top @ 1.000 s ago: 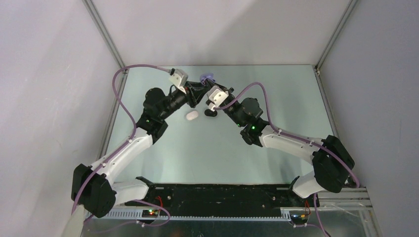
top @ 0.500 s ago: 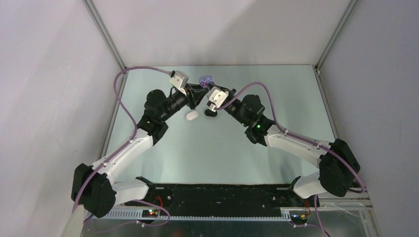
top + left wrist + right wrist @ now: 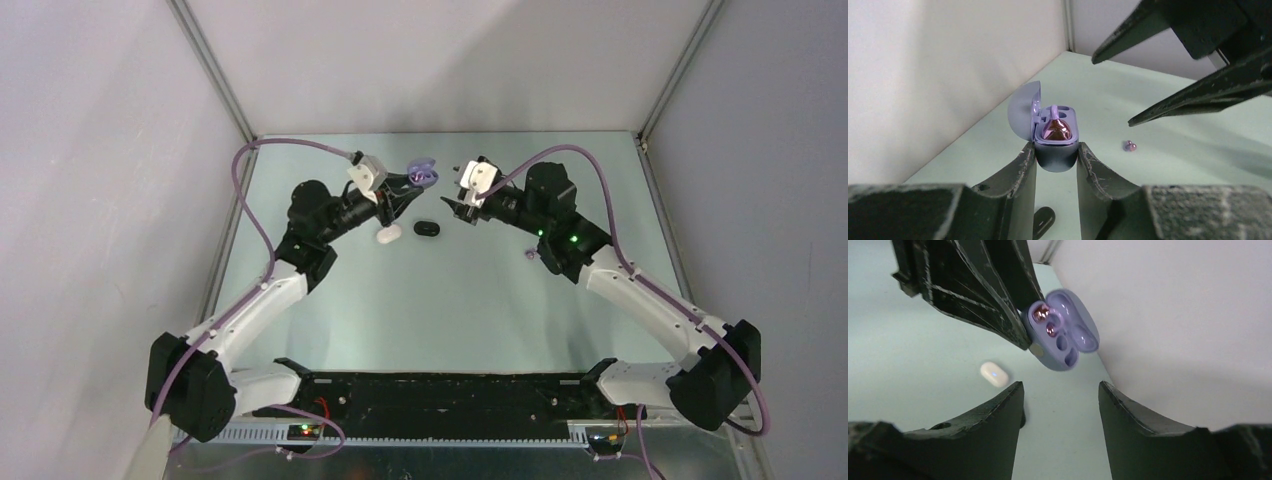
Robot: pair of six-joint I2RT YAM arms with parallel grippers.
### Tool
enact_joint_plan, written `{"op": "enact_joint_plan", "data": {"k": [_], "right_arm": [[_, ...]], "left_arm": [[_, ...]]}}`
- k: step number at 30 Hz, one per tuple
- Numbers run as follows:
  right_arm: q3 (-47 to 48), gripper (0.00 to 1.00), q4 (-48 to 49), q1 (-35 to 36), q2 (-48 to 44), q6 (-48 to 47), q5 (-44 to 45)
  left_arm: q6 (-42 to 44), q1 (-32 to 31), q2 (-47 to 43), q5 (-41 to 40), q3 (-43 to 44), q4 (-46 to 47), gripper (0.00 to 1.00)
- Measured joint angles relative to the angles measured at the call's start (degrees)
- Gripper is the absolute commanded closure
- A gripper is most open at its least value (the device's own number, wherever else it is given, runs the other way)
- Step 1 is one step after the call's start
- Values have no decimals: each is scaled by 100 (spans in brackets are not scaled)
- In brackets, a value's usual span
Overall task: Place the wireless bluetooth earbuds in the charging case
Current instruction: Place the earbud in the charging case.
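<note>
- Top external view: a pale green tabletop point(image 3: 450, 310) fills the floor, with both arms reaching to its far middle.
- Left gripper point(image 3: 1056, 148) is clamped on the lavender oval charging case point(image 3: 1057, 157), which is lifted with its lid hinged open.
- Right gripper point(image 3: 1060, 390) stands wide apart, holding nothing, just right of that case.
- White oval case point(image 3: 388, 233) and black oval case point(image 3: 427, 228) lie side by side, nearer.
- One glossy lavender-pink earbud point(image 3: 1054, 129) sits in the held case; a loose earbud point(image 3: 529, 256) lies right, beside the right arm.

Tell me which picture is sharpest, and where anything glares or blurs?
Top view: even light, sharp throughout, faint sheen on the table. Left wrist view: the case is fairly crisp, its bud glints pink, the near fingers blur. Right wrist view: softest, with the case and white case both blurred.
</note>
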Motion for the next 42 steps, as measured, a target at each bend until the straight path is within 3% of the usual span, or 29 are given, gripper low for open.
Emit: {"op": "enact_joint_plan", "data": {"k": [14, 26, 35, 42], "right_arm": [[181, 42, -973, 262, -24, -365, -772], [208, 36, -1045, 535, 247, -470, -442], [208, 40, -997, 597, 295, -570, -299], [208, 34, -953, 597, 293, -577, -131]], "left_arm": [[1158, 22, 188, 946, 162, -1014, 100], [1305, 22, 186, 1060, 216, -1300, 100], [1285, 22, 186, 1056, 251, -1318, 100], [1241, 22, 186, 1056, 400, -1353, 100]]}}
